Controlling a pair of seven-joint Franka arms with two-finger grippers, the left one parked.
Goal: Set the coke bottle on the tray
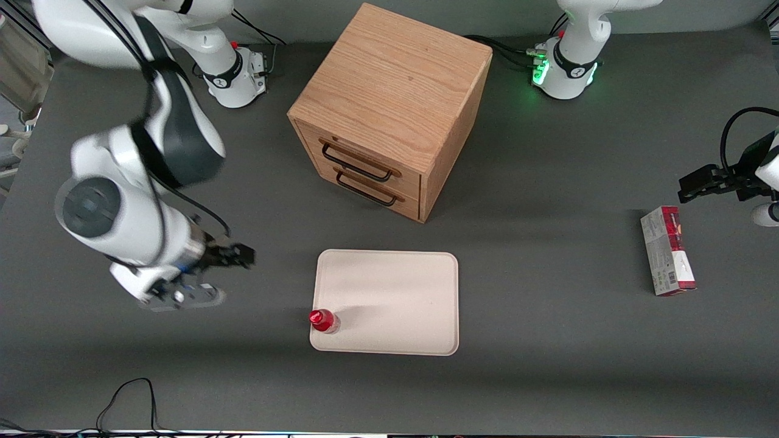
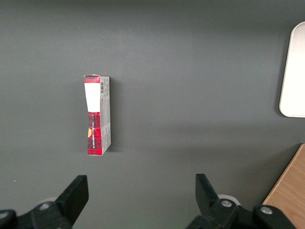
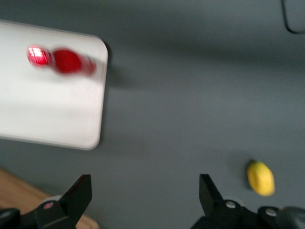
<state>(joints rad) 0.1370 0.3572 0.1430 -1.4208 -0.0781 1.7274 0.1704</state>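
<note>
Coke bottle (image 1: 323, 320) is standing upright on the tray (image 1: 389, 292), in the tray corner nearest the front camera on the working arm's side, right by the rim. Red cap up, nothing touching it. In the right wrist view the coke bottle (image 3: 62, 60) shows as a smeared red shape on the tray (image 3: 52, 114), close to a rounded corner.

End effector (image 1: 201, 292) is off the tray, above bare bench (image 1: 548, 340) toward the working arm's end, well apart from the bottle. In the right wrist view the end effector (image 3: 145, 198) has its fingers (image 3: 78, 193) spread wide with only grey bench between them; holding nothing.

A yellow lemon (image 3: 260, 178) lies on the bench in the right wrist view, apart from the tray; can't find it in the front view.

Wooden two-drawer cabinet (image 1: 389, 109) sits farther from the front camera than the tray, clear of it, both drawers closed, black handles facing roughly toward the tray.

Red-and-grey carton (image 1: 667, 250) lies flat toward the parked arm's end of the bench, well apart from the tray. Same carton (image 2: 97, 115) in the left wrist view, with a tray edge (image 2: 293, 71) and a cabinet corner (image 2: 288, 191) at the frame border.
</note>
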